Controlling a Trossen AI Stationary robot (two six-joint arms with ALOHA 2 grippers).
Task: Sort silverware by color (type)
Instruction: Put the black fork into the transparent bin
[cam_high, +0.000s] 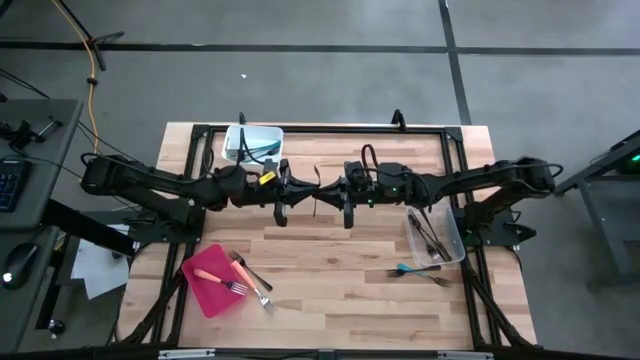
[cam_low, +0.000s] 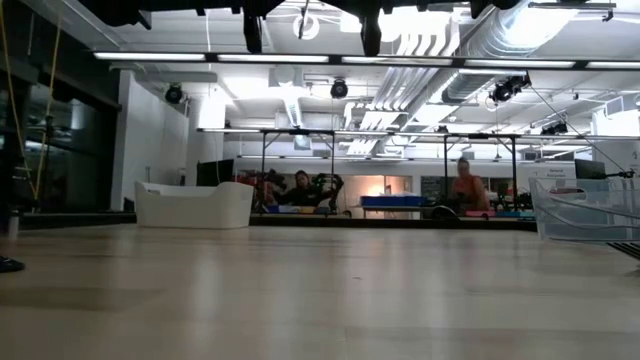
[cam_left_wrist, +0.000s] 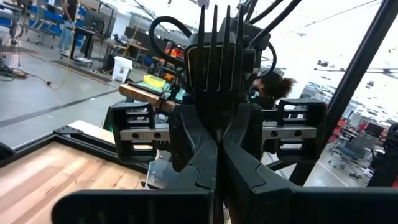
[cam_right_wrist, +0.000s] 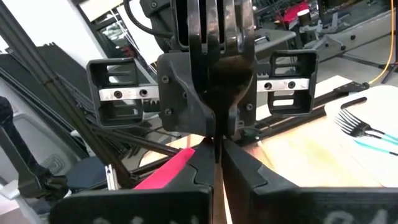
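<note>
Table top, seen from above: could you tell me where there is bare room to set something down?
Free: the wide middle of the table, between the red tray and the clear tub, and the near edge below it. Crowded: around the tray with its forks, beside the teal fork, and the far strip under both arms by the white tub.

This looks like a robotics lab or workshop, though the far end is hazy. A pale wooden slatted table (cam_high: 330, 270) in a black metal frame (cam_high: 320, 128) stands on a grey concrete floor (cam_high: 330, 80); exposed silver ceiling ducts (cam_low: 450, 40), strip lights (cam_low: 240, 56), blue storage bins (cam_low: 390, 203) and seated people (cam_low: 466, 188) at workbenches fill the background.
</note>
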